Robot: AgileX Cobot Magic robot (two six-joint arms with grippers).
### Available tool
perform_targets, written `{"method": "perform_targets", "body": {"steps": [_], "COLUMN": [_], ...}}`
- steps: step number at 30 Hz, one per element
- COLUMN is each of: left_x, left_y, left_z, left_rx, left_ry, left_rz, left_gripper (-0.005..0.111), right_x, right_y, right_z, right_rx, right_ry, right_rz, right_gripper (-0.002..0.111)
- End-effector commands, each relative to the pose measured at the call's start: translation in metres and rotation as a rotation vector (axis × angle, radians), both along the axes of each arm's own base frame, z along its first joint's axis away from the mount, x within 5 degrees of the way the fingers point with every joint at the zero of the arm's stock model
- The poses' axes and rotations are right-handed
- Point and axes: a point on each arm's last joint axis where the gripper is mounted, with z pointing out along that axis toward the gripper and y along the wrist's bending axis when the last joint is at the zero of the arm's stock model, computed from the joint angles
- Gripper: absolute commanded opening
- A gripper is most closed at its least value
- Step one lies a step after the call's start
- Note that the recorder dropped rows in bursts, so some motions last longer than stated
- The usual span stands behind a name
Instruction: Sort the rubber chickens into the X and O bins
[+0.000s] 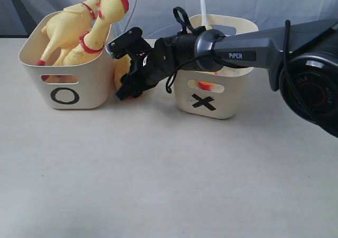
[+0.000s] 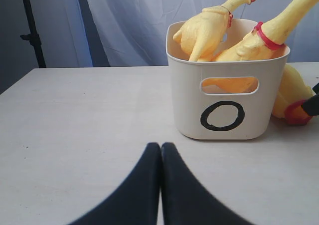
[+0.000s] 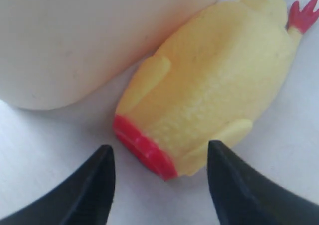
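Note:
The cream O bin (image 1: pixel 66 74) stands at the left and holds two yellow rubber chickens (image 1: pixel 66 29) (image 1: pixel 100 35), heads up. The X bin (image 1: pixel 211 93) stands to its right. A third chicken (image 1: pixel 121 72) lies on the table between the bins, mostly hidden by my right gripper (image 1: pixel 127 90). In the right wrist view that chicken (image 3: pixel 214 90) lies against the O bin's wall (image 3: pixel 75 40). Its red neck ring (image 3: pixel 142 147) is just ahead of my open right gripper (image 3: pixel 159 157), untouched. My left gripper (image 2: pixel 160 146) is shut and empty, well above the table before the O bin (image 2: pixel 227 110).
The X bin holds a white stick (image 1: pixel 203 8) and a yellow piece (image 1: pixel 224 29). Something red and yellow (image 1: pixel 206 85) shows through its handle slot. A pale curtain (image 1: pixel 253 3) hangs behind the table. The right arm (image 1: pixel 264 45) spans the X bin.

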Motion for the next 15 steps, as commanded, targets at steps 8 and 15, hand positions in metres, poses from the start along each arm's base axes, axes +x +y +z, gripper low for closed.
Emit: {"method": "perform_targets", "body": {"steps": [8,15], "left_x": [-0.0002,-0.0002], "left_y": [-0.0003,-0.0003], "left_z": [0.0024,0.0024], "left_rx": [-0.005,-0.005], "left_ry": [-0.022,-0.022], "left_rz": [-0.003,-0.003], "left_gripper": [0.0,0.0], "right_x": [0.0089,0.0072], "right_y": [-0.0001,-0.0018], "right_z": [-0.0059,-0.0083], "right_rx": [-0.003,-0.035], "right_ry": [-0.098,-0.076], "right_rz": [0.019,0.03], "right_gripper": [0.046,-0.001]}}
